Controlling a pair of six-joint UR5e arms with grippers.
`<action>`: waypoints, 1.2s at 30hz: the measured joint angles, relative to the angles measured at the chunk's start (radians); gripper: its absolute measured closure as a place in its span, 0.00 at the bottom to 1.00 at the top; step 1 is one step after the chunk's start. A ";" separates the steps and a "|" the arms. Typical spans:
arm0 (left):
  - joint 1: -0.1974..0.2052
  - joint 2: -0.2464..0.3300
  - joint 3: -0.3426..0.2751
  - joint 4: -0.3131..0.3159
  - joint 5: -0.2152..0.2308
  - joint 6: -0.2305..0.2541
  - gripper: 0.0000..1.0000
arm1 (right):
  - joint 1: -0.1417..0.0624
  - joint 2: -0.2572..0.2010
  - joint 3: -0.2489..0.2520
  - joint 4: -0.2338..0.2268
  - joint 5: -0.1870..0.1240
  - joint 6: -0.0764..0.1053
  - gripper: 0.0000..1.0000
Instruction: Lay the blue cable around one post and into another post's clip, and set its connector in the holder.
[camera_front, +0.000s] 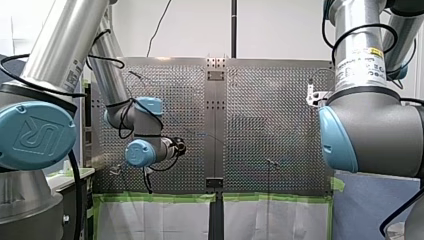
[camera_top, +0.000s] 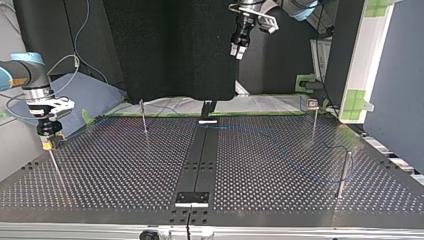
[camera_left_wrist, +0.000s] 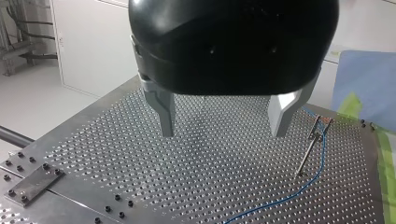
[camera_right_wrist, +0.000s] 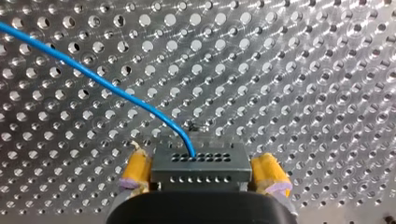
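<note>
In the right wrist view the grey connector (camera_right_wrist: 200, 163) sits between the yellow pads (camera_right_wrist: 136, 169), which lie against its two sides. The blue cable (camera_right_wrist: 112, 87) runs out of it over the perforated plate. In the top view my right gripper (camera_top: 49, 143) stands at the left, on top of a thin holder post (camera_top: 55, 165). The cable (camera_left_wrist: 299, 189) runs up to a post with a clip (camera_left_wrist: 319, 131), ahead of and beside my left gripper (camera_left_wrist: 224, 126). That gripper is open and empty, high over the table's far side (camera_top: 238, 51).
More thin posts stand on the table in the top view, one at the right (camera_top: 343, 174), one with a clip at the far right (camera_top: 313, 114), one left of the middle (camera_top: 144, 119). A dark centre strip (camera_top: 200, 160) divides the plates.
</note>
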 joint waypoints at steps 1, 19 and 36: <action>0.000 0.000 0.000 0.000 0.000 0.000 0.00 | 0.000 0.000 0.000 0.000 0.002 0.000 0.00; 0.001 0.000 0.000 0.000 0.000 0.000 0.00 | 0.001 0.000 0.000 0.005 0.032 0.001 0.00; 0.000 0.000 0.000 0.000 -0.001 0.000 0.00 | 0.001 0.000 0.000 0.003 0.049 0.003 0.00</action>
